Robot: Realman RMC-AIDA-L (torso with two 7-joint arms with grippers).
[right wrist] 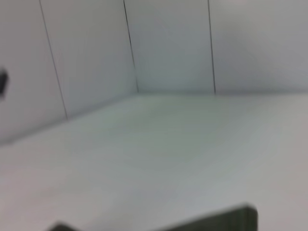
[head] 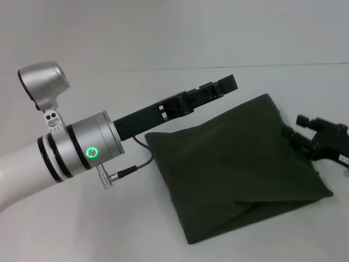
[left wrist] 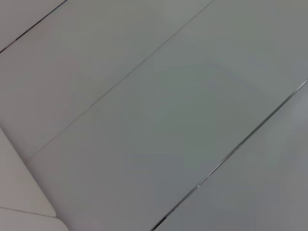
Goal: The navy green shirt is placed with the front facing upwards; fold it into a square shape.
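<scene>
Shirt [head: 229, 169] looks basically square, so I'd lift both claws (can't tell whether they're clenched or released) straight off without snagging it.

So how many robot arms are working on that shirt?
2. The left gripper reaches over the far edge of the shirt; the right gripper is at the shirt's right edge.

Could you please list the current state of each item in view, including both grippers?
navy green shirt: folded into a rough square, lying on the table, lettering hidden.
left gripper: above the shirt's far edge, holding nothing.
right gripper: at the shirt's right edge.
table: white, bearing the shirt.
</scene>
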